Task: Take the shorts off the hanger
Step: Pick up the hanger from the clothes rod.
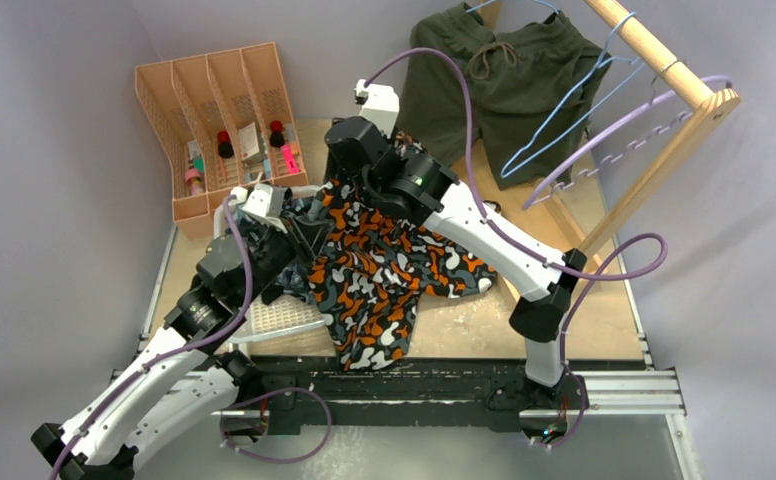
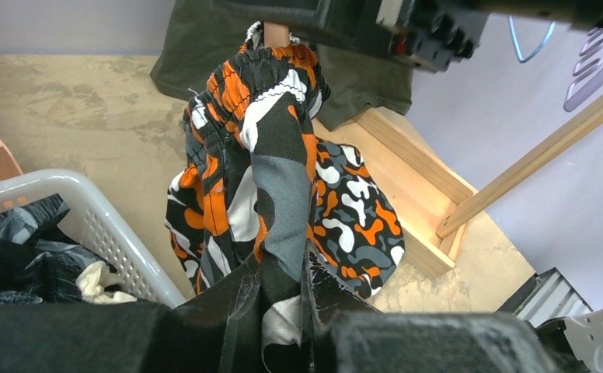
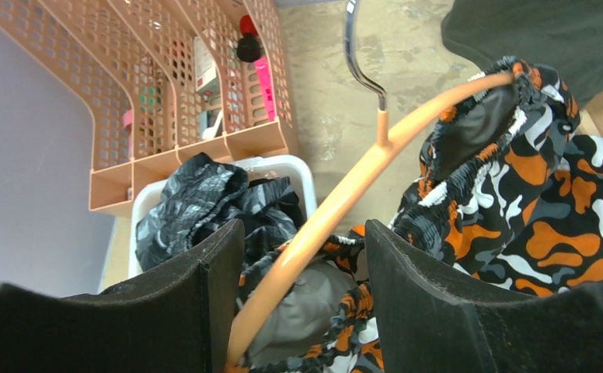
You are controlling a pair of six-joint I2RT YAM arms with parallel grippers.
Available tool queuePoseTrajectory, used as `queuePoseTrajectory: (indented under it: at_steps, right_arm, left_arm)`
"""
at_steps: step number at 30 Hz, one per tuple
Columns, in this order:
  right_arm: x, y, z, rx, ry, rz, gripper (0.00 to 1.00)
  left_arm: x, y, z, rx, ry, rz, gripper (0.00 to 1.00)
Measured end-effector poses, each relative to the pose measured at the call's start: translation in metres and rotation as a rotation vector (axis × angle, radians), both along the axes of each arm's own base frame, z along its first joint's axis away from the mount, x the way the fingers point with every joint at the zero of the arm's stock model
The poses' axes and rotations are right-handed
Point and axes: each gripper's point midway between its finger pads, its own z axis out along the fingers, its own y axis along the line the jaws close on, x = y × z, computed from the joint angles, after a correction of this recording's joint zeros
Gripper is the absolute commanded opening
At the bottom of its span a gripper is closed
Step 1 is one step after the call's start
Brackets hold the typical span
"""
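Note:
The orange-black-white camouflage shorts (image 1: 384, 270) hang on an orange hanger (image 3: 360, 171) and drape over the table's middle. My left gripper (image 1: 299, 235) is shut on a fold of them (image 2: 267, 155). My right gripper (image 3: 302, 295) is open, its fingers (image 3: 205, 287) wide apart on either side of the hanger's arm, over the waistband (image 3: 469, 179). The olive green drawstring shorts (image 1: 494, 80) hang on the rack at the back. The dark blue-grey camouflage shorts (image 3: 197, 202) lie in the white basket (image 2: 104, 225). I cannot pick out the plain black pair.
A peach desk organiser (image 1: 214, 110) with small items stands at the back left. The wooden rack (image 1: 664, 60) with empty light-blue hangers (image 1: 564, 120) stands at the back right, its base (image 2: 415, 186) on the table. The basket (image 1: 284, 320) sits front left.

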Motion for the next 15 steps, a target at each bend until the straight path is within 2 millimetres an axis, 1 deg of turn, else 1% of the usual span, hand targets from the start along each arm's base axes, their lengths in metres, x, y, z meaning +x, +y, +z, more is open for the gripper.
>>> queuePoseTrajectory:
  at_steps: [2,4,8,11,15]
  right_arm:
    - [0.002,-0.003,-0.005,-0.010,0.007,-0.013,0.60]
    - [0.005,-0.006,-0.004,-0.006,0.006,-0.028,0.60]
    - [0.012,-0.009,-0.008,0.017,0.010,-0.050,0.58]
    - [0.022,-0.014,-0.013,0.033,0.023,-0.063,0.54]
    - [0.036,-0.022,-0.011,0.056,0.019,-0.085,0.41]
  left_arm:
    - [0.000,0.000,0.004,-0.004,-0.007,-0.003,0.00]
    - [-0.001,0.000,0.007,-0.005,-0.015,-0.005,0.00]
    - [-0.002,-0.001,0.008,-0.002,-0.015,-0.015,0.00]
    - [-0.002,-0.004,0.006,0.008,-0.004,-0.025,0.00]
    - [0.000,-0.006,0.006,0.011,-0.001,-0.031,0.00]
